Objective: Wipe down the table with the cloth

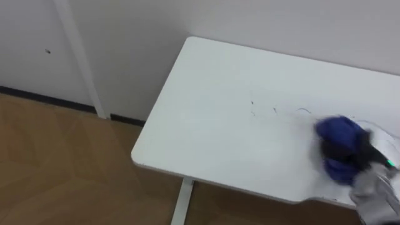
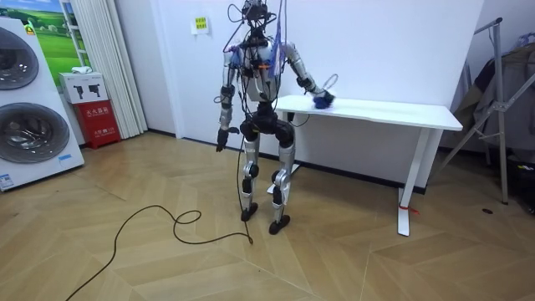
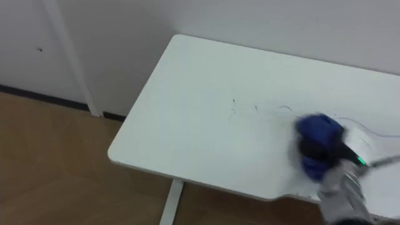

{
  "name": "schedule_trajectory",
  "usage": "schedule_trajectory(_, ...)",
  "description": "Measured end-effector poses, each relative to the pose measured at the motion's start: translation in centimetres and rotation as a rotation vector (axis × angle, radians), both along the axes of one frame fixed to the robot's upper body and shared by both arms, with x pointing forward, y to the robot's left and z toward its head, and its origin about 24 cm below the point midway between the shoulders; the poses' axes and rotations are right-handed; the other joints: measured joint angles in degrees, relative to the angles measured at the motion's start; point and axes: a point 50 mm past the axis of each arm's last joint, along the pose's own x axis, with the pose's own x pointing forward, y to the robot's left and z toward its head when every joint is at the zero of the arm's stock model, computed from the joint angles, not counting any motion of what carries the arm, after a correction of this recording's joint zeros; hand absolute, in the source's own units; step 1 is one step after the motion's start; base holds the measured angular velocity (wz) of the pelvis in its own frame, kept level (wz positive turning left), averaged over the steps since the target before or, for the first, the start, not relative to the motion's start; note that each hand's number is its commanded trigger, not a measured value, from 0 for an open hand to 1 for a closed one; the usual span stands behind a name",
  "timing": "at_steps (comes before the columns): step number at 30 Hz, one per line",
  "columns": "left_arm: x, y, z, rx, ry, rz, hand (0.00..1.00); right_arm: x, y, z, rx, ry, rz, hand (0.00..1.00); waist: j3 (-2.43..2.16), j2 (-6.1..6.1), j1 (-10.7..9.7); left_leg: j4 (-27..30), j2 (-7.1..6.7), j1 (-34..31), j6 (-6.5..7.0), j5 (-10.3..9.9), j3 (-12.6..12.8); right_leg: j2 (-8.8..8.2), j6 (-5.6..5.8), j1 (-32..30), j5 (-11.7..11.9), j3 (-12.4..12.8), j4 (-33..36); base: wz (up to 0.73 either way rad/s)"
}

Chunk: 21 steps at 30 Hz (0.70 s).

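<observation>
The right hand [image 1: 362, 156] is closed on the blue cloth [image 1: 336, 140] near the front edge of the white table [image 1: 206, 125], the left hand [image 2: 220, 139] is hung aside, and, since thin dark marks [image 1: 253, 109] are seen beside the cloth, most wiping is judged not yet done.

A crumpled blue cloth [image 1: 338, 149] sits bunched on the white desk [image 1: 219, 125], close to its near edge. Faint scribbled pen marks [image 1: 275, 111] cross the desktop just beside it, on the far-edge side.
</observation>
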Motion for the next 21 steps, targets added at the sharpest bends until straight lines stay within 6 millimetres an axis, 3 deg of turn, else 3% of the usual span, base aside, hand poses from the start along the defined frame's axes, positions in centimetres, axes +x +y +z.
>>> schedule_trajectory(2,-0.4,0.2,0.1,0.007,0.005,0.001,0.00,0.4,0.5,0.5,-0.001,-0.025,0.044,1.00,-0.10,-0.03,0.4,-0.1,-0.67,-0.9,0.15,0.2,-1.7,-0.50,0.30,0.2,-0.2,-1.8,-0.5,0.43)
schedule_trajectory(4,-1.4,0.5,0.2,0.016,0.030,0.005,0.00,-0.4,0.0,-0.5,-0.006,0.019,0.030,1.00,-0.29,-0.42,0.4,-0.3,-1.12,-0.9,0.22,0.2,-2.9,-0.83,0.42,1.0,-0.1,-3.3,-1.0,0.49)
schedule_trajectory(6,-3.8,0.5,0.2,0.017,0.084,0.023,0.00,-3.1,-1.2,-2.4,0.033,0.029,-0.023,1.00,-0.26,-0.06,-2.0,-0.3,-1.95,0.2,0.25,0.2,-5.1,-1.42,0.51,3.4,-0.1,-5.8,-1.0,0.62)
schedule_trajectory(9,-5.3,1.3,0.7,0.043,0.096,0.074,0.00,-6.2,-3.9,-3.4,0.085,0.029,-0.158,1.00,-0.48,-1.03,-3.4,-0.8,-2.41,1.4,0.43,0.1,-5.1,-1.89,0.90,5.0,-0.3,-5.7,-1.0,0.36)
schedule_trajectory(11,-6.1,1.8,0.9,0.060,0.113,0.093,0.00,-7.5,-5.7,-4.0,0.113,0.038,-0.253,1.00,-0.89,-1.60,-4.6,-0.7,-2.83,1.4,0.83,-0.1,-5.2,-2.26,1.50,5.2,-0.7,-5.9,-0.9,0.07)
schedule_trajectory(13,-6.0,2.1,1.0,0.063,0.097,0.111,0.00,-9.0,-7.7,-4.2,0.134,0.047,-0.366,1.00,-0.92,-1.66,-6.1,-0.6,-3.14,1.8,1.24,-0.4,-5.3,-2.45,1.53,6.0,-0.7,-6.3,-1.1,0.06)
schedule_trajectory(16,-4.9,3.4,1.5,0.096,0.047,0.146,0.00,-12.8,-11.5,-4.5,0.141,0.099,-0.547,1.00,-1.26,-1.55,-6.6,0.1,-3.19,1.8,2.09,-1.1,-5.3,-2.51,2.16,6.4,-0.5,-7.2,-0.9,-0.02)
schedule_trajectory(18,-4.5,3.4,1.5,0.096,0.040,0.138,0.00,-13.8,-12.4,-4.5,0.130,0.118,-0.593,1.00,-1.35,-1.19,-6.9,0.5,-3.17,1.5,2.20,-1.4,-5.4,-2.51,2.42,6.7,-0.3,-7.5,-0.9,-0.07)
schedule_trajectory(21,-3.4,2.6,1.1,0.070,0.033,0.088,0.00,-13.1,-12.3,-4.2,0.134,0.094,-0.621,1.00,-1.39,-0.56,-7.0,2.9,-2.92,0.1,2.17,-2.3,-5.0,-2.32,2.58,6.1,-0.4,-7.2,-0.9,-0.14)
